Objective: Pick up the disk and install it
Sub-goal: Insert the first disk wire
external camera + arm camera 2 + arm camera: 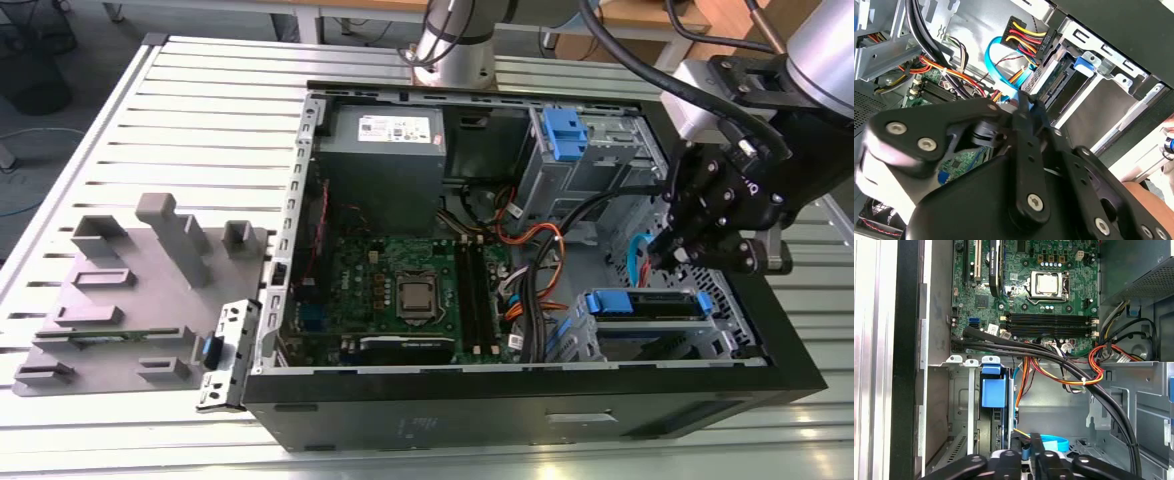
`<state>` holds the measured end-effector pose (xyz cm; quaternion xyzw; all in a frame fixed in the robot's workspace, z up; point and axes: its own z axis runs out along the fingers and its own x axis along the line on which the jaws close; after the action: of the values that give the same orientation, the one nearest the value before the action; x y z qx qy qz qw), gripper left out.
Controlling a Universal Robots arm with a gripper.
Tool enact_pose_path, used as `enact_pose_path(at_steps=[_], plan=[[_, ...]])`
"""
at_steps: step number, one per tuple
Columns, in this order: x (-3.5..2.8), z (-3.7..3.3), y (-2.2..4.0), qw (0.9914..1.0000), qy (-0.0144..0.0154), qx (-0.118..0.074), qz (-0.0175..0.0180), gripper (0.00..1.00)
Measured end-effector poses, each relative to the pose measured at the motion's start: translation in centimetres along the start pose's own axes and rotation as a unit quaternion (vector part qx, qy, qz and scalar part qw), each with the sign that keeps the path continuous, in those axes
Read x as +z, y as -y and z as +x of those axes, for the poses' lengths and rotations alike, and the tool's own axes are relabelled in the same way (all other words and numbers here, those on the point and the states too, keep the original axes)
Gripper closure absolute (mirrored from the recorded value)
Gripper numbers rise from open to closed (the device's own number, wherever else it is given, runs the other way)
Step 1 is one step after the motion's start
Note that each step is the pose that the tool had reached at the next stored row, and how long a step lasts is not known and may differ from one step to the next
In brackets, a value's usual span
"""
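gripper [671, 250] clenched, nothing between fingers, hanging just above bay | disk [650, 303] already seated in lower bay at front of case [534, 410], blue handle outward for rail guidance | blue data cable [988, 62] loops beside my tips, snag risk

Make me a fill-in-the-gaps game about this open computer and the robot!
The disk in the bay has a ____ handle.
The motherboard is coloured ____.
The gripper hangs over the exterior view's ____ side of the computer case.
Missing words: blue, green, right.
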<state>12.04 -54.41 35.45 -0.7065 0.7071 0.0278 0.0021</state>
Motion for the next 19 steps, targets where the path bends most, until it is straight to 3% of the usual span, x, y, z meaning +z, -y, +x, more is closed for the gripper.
enact_pose_path(at_steps=[1,3,19], plan=[[0.0,0.0,0.0,1.0,0.0,0.0,0.0,0.83],[0.0,0.0,0.01,1.0,0.0,0.0,0.0,0.84],[0.0,0.44,0.04,1.0,0.0001,0.0,0.0,0.84]])
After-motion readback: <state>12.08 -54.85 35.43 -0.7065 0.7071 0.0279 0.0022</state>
